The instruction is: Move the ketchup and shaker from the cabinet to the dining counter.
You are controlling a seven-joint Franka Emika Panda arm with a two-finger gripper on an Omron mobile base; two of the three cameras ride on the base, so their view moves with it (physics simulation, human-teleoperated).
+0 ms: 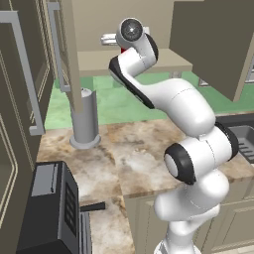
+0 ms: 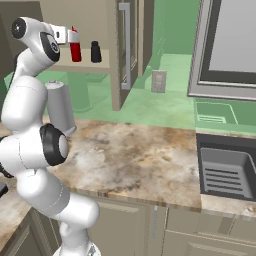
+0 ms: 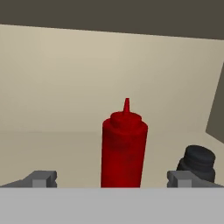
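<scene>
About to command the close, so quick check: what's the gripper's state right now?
Gripper: open, holding nothing; its fingers stand either side of the ketchup in the cabinet.

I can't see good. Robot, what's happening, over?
Gripper open, lined up on ketchup. Shaker beside it on cabinet shelf. Nothing blocking.

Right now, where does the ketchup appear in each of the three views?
Left base view: a red sliver of the ketchup on the cabinet shelf, behind the arm's wrist.
Right base view: upper left, upright on the shelf.
Hand view: centre, between the open gripper fingertips.
Shared landmark: the black shaker, beside it.
</scene>
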